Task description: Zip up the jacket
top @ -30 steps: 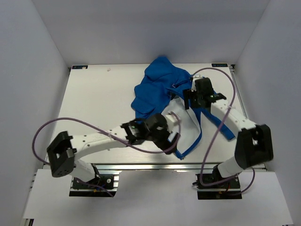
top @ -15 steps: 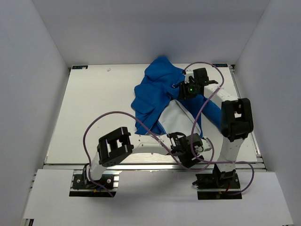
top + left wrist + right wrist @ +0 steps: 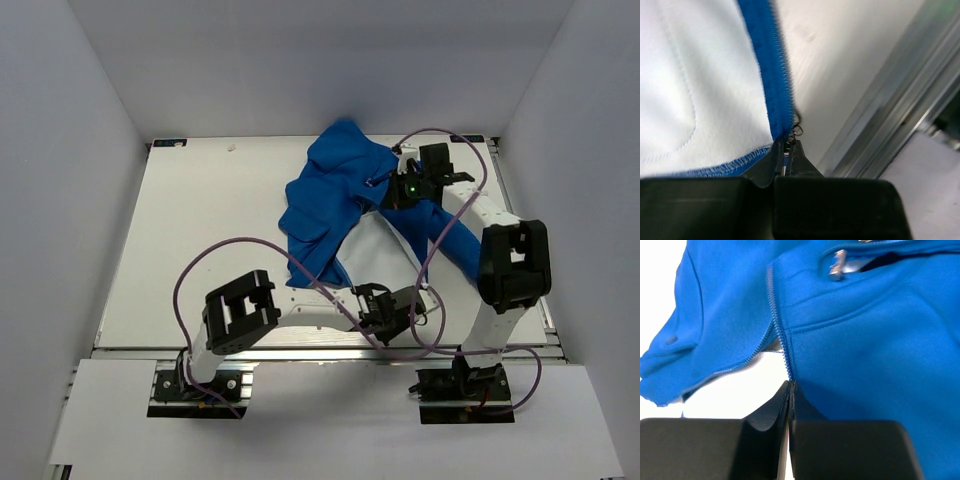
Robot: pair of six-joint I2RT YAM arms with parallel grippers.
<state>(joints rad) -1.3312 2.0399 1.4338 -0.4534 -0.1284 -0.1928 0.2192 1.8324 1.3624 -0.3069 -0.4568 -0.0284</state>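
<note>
The blue jacket [image 3: 335,190] lies open at the back right of the table, pale lining [image 3: 690,75] up. My left gripper [image 3: 408,306] sits near the table's front edge. In the left wrist view it [image 3: 789,142] is shut on the bottom corner of the jacket's blue zipper edge [image 3: 771,75]. My right gripper [image 3: 393,190] is at the upper part of the jacket, and in its own view it [image 3: 790,385] is shut on the fleece beside the zipper teeth [image 3: 774,315]. A silver zipper pull [image 3: 837,265] lies above them.
An aluminium rail [image 3: 890,110] runs along the table's near edge, close to the left gripper. Purple cables [image 3: 240,250] loop over the table from both arms. White walls close in the left, right and back sides.
Both grippers have gone from open to shut on the jacket. The left arm swung its gripper to the hem corner by the front edge; the right gripper moved back to the upper zipper edge.
</note>
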